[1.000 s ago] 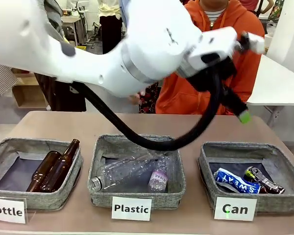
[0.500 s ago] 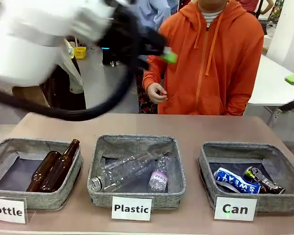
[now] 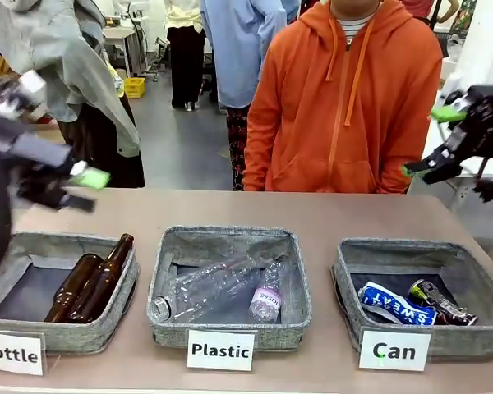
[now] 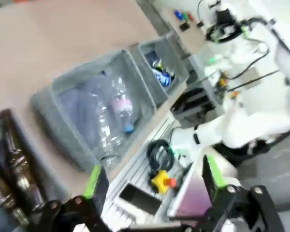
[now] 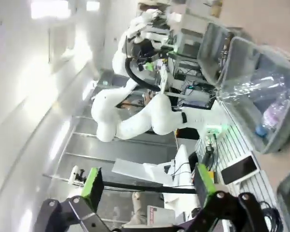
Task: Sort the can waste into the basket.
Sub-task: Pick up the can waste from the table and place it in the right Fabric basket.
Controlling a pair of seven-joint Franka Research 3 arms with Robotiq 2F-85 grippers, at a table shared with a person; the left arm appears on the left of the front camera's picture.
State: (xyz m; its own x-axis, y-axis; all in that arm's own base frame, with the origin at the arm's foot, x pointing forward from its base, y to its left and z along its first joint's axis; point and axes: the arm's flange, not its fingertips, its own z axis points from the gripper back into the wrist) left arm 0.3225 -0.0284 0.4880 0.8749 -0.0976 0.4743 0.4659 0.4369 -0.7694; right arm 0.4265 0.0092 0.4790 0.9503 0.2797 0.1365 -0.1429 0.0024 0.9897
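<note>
Brown bottles (image 3: 90, 283) fill the "Bottle" basket (image 3: 8, 254); clear bottles (image 3: 222, 289) the "Plastic" one.

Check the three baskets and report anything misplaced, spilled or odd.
Nothing is misplaced. Both dented cans lie in the Can basket, clear bottles in the Plastic basket, brown bottles in the Bottle basket. Nothing has spilled on the table.

blue can (image 3: 397, 303), black can (image 3: 442, 302) lying inside "can" basket (image 3: 349, 283).

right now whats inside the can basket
Two dented cans lie in the Can basket: a blue and white can lettered SWEAT and a black can, side by side on the dark lining. The basket's near wall hides their lower edges.
</note>
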